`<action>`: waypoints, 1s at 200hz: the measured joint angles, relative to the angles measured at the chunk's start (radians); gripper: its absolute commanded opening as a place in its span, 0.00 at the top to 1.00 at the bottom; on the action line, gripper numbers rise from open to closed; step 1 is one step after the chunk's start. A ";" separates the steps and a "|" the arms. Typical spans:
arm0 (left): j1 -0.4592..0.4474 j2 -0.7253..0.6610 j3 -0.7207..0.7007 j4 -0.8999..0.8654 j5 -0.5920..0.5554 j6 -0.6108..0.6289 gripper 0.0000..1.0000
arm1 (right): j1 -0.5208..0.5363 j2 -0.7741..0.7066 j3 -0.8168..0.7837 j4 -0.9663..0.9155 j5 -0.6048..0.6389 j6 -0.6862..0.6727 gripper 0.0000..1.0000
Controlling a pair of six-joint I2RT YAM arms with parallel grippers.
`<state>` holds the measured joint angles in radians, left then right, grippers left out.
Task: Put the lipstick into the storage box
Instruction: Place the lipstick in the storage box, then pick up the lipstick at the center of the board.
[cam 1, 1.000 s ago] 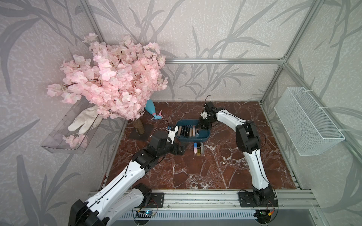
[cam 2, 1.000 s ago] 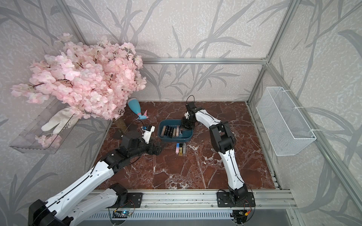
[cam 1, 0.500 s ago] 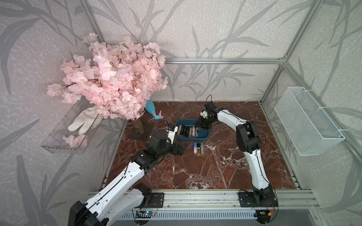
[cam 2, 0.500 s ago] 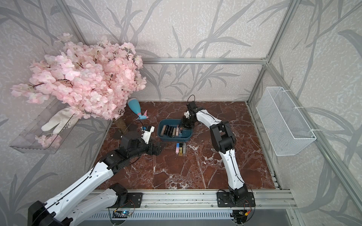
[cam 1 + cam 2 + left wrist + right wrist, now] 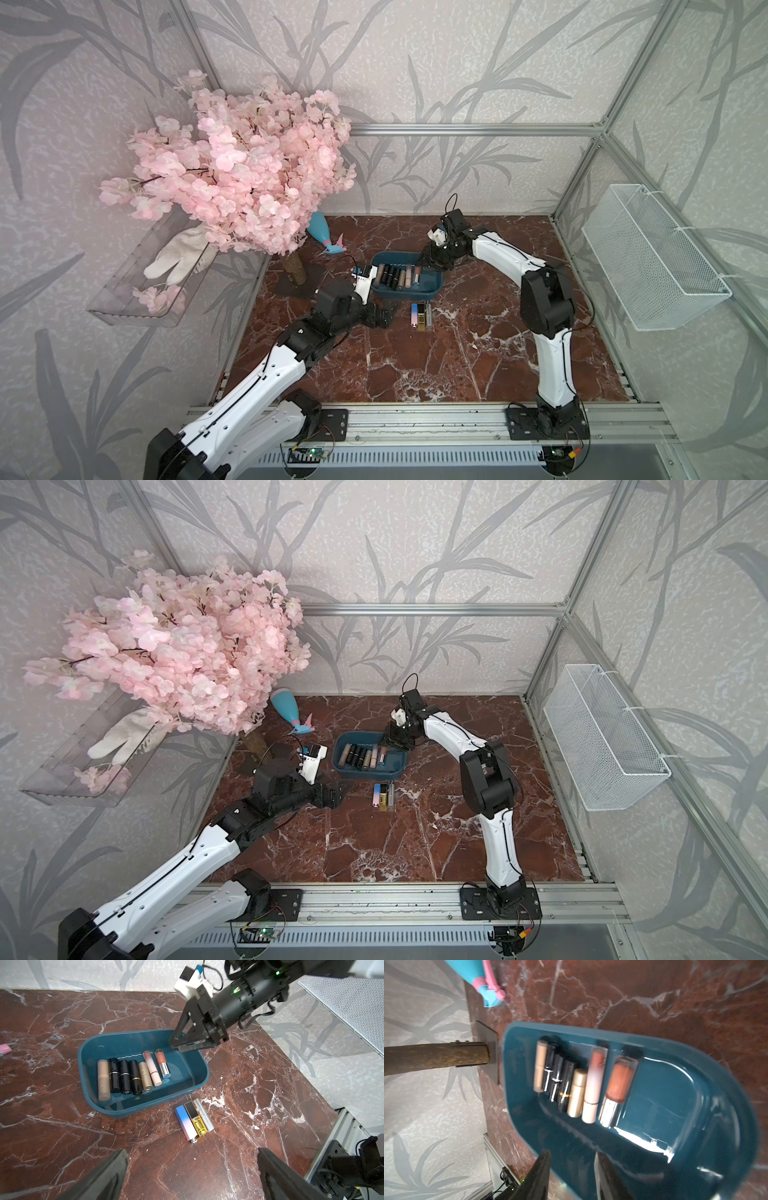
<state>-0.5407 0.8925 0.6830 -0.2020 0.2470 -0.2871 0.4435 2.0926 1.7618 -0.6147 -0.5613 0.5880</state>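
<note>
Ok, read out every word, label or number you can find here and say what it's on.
Nothing reads clearly enough to quote.
Beige tube in the blue box: lettering along its side, too blurred.
Pink-and-white tube: a dark printed line, too small.
Middle black lipstick: pale mark at its base, illegible.
Three loose lipsticks beside the box: no print visible.

Probably a lab test cell: aluminium frame (image 5: 473, 129), wallpapered panels (image 5: 457, 62).

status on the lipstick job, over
Left gripper open, empty, short of three lipsticks on the marble. Right gripper open, empty, over the storage box. Seven lipsticks inside. Nothing blocking.
</note>
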 measured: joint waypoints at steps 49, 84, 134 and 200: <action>-0.007 -0.011 -0.053 0.067 0.053 0.003 0.00 | 0.022 -0.230 -0.085 -0.108 0.084 -0.075 0.54; -0.060 -0.031 -0.098 0.101 0.043 -0.003 0.00 | 0.071 -0.314 -0.188 -0.211 0.163 -0.142 0.53; -0.133 -0.052 -0.189 0.135 0.011 -0.035 0.00 | 0.183 -0.343 -0.327 -0.271 0.270 -0.201 0.52; -0.134 -0.196 -0.240 0.098 -0.063 -0.045 0.00 | 0.293 -0.275 -0.377 -0.249 0.341 -0.204 0.50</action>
<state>-0.6750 0.6968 0.4427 -0.1043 0.1837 -0.3325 0.7364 1.8175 1.3853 -0.8635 -0.2199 0.3840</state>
